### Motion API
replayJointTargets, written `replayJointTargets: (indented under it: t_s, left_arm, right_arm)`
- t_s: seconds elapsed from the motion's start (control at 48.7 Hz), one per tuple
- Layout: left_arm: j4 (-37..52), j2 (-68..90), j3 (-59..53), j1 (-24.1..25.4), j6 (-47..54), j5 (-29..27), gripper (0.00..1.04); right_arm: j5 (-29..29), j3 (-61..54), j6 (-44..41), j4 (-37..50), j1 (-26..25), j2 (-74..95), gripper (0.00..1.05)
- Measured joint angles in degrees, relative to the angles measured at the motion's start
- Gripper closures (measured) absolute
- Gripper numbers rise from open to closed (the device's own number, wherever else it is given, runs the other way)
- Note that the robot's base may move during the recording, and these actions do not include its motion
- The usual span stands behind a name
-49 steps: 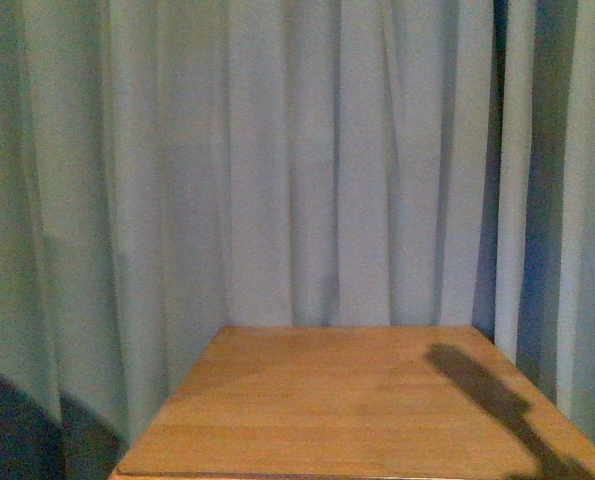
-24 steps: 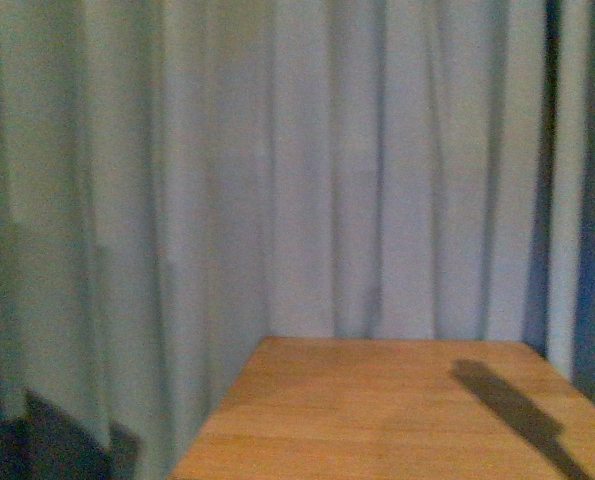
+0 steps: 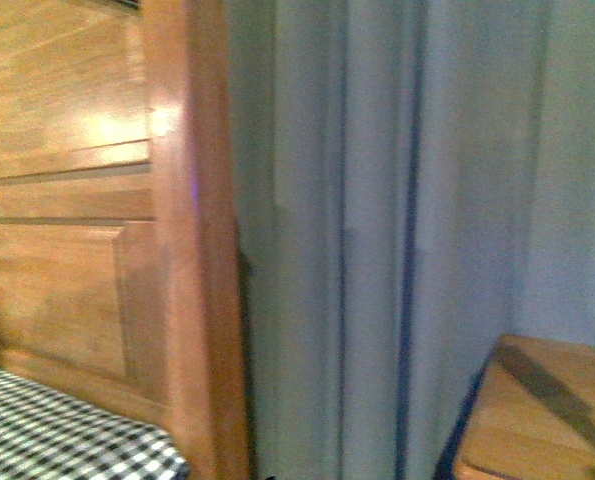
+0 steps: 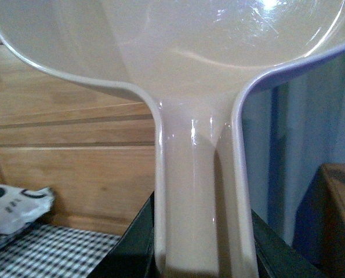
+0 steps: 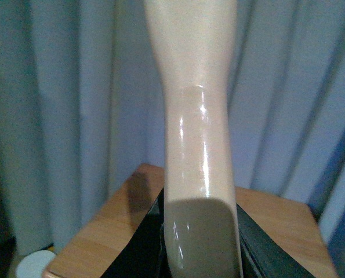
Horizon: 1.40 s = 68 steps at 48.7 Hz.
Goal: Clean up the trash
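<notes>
1. Since the earlier frame your front view has swung left. The table (image 3: 537,420) now shows only at lower right, and a wooden headboard (image 3: 67,250) has come into view, with checked bedding (image 3: 57,435) at its foot.
2. The pillow (image 4: 13,208) below the headboard bears black marks, too blurred to read.
3. The left gripper (image 4: 201,255) is clenched on the handle of the dustpan (image 4: 201,116), in front of the headboard. You cannot tell what the dustpan holds.
4. The right gripper (image 5: 201,243) grasps a beige handle (image 5: 198,127) above the table.
5. The trash: you cannot tell its place from these views.
</notes>
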Motion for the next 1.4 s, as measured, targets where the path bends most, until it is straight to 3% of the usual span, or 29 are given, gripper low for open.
replayJointTargets:
  t_s: [1.232,1.273,1.396]
  left_arm:
    - [0.0,-0.3,0.0,0.3,-0.3,-0.8,0.80]
    - [-3.9,0.3,1.0,-0.5,0.6,-3.2,0.80]
    - [-29.7,7.0,12.0,-2.8,4.4,-15.4,0.80]
  right_arm:
    - [-0.7,0.0,-0.2,0.0,0.2,0.0,0.85]
    - [-0.3,0.0,-0.2,0.0,0.2,0.0,0.85]
    - [0.3,0.0,-0.2,0.0,0.1,-0.1,0.86]
